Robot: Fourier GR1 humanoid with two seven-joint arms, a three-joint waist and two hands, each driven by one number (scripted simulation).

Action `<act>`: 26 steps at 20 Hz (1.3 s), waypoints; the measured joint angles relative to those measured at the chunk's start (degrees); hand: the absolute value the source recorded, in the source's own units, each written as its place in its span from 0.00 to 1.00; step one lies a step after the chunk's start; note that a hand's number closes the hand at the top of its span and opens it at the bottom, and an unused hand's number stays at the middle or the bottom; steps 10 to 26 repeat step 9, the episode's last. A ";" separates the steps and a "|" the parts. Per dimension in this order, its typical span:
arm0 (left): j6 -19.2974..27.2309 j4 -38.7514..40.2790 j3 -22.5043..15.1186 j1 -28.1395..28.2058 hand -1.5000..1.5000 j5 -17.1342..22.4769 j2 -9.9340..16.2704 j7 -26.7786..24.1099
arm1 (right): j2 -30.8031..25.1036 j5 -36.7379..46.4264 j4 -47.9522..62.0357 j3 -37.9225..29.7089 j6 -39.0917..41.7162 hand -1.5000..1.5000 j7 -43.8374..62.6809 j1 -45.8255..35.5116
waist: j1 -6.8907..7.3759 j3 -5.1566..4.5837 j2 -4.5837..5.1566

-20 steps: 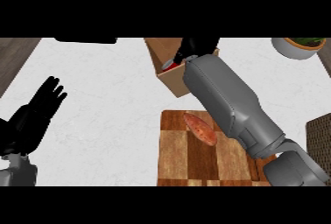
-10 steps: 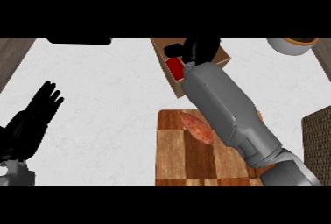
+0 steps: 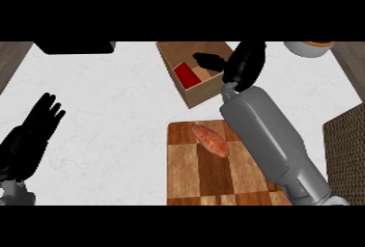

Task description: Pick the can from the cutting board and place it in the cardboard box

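The red can (image 3: 187,75) lies inside the cardboard box (image 3: 202,94) at the top centre of the counter. My right hand (image 3: 244,63) hovers over the box's right side, open, its thumb (image 3: 207,59) stretched left above the box and apart from the can. The wooden cutting board (image 3: 194,179) sits below the box, partly covered by my right forearm. My left hand (image 3: 32,137) rests open at the left edge, fingers up.
A reddish-orange sweet potato (image 3: 211,140) lies on the board's upper part. A bowl (image 3: 309,48) stands at the top right, a black object (image 3: 76,47) at the top left, and a woven basket (image 3: 347,144) at the right edge.
My right hand has drawn to the right, away from the can, which now lies free in the box. The left hand has not moved.
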 measured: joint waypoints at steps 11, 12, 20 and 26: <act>-0.48 -0.88 -0.14 0.48 0.50 -0.30 -0.15 -0.09 | -5.08 1.09 -25.48 1.99 5.92 0.00 1.11 17.96 | 0.64 -0.02 0.32; -0.48 -0.88 -0.14 0.48 0.50 -0.30 -0.15 -0.09 | -5.08 1.09 -25.48 1.99 5.92 0.00 1.11 17.96 | 0.64 -0.02 0.32; -0.48 -0.88 -0.14 0.48 0.50 -0.30 -0.15 -0.09 | -5.08 1.09 -25.48 1.99 5.92 0.00 1.11 17.96 | 0.64 -0.02 0.32; -0.48 -0.88 -0.14 0.48 0.50 -0.30 -0.15 -0.09 | -5.08 1.09 -25.48 1.99 5.92 0.00 1.11 17.96 | 0.64 -0.02 0.32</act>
